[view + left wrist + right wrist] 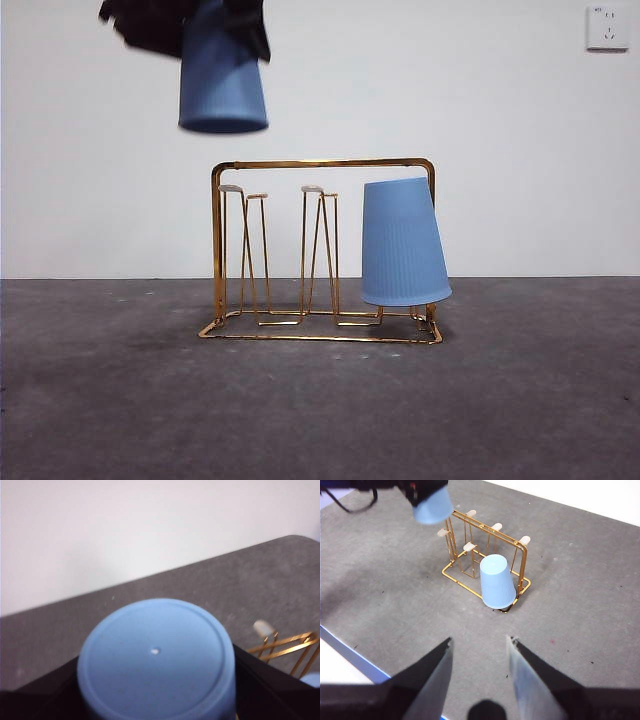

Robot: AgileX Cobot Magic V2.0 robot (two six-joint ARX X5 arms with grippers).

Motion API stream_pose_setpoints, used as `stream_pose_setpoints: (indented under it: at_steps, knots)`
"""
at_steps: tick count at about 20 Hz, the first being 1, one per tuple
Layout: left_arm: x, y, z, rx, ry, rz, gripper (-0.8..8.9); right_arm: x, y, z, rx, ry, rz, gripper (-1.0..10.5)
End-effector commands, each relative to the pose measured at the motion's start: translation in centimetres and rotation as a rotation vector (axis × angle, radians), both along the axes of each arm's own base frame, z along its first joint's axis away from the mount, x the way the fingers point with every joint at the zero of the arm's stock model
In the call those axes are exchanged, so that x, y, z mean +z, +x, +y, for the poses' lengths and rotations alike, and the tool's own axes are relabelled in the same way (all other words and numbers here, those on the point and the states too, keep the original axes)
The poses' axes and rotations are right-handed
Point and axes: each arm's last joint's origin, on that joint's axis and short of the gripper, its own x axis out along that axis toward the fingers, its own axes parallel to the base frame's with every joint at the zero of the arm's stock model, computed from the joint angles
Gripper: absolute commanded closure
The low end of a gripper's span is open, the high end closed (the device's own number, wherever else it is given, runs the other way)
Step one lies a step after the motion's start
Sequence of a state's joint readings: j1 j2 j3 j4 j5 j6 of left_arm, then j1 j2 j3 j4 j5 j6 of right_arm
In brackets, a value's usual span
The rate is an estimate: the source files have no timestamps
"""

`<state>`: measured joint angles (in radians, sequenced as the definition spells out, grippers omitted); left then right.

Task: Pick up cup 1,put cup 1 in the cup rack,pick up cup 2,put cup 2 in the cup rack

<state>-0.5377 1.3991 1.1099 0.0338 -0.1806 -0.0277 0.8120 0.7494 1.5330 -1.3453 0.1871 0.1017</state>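
Observation:
The gold wire cup rack [322, 163] stands mid-table, also seen from the right wrist [465, 517] and partly from the left wrist [290, 645]. One blue cup [403, 243] sits upside down on a prong at the rack's right end [497, 581]. A second blue cup [222, 72] hangs upside down in the air above the rack's left end, held by my left gripper [190, 20]; its base fills the left wrist view [156, 656]. My right gripper [479, 647] is open, empty, back from the rack.
Bare prongs [258, 255] stand in the rack's left and middle parts. A wall socket [607, 27] is at the upper right. A blue-edged table border [350, 652] runs near the right gripper.

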Motion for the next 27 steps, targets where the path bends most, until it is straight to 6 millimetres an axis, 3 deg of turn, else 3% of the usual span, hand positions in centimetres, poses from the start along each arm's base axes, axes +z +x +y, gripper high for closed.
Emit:
stream_pose_setpoints:
  at_steps: [1, 8, 27]
  knots:
    - [-1.9, 0.1, 0.1, 0.007, -0.016, 0.026, 8.2, 0.0, 0.1, 0.1, -0.009, 0.011, 0.0, 7.6]
    - [-2.3, 0.7, 0.2, 0.01, -0.025, -0.012, 8.2, 0.0, 0.1, 0.0, -0.027, 0.018, 0.003, 7.6]
    - [-9.1, 3.7, -1.6, -0.012, 0.042, 0.19, 8.2, 0.0, 0.2, 0.0, -0.061, 0.011, -0.004, 7.6]
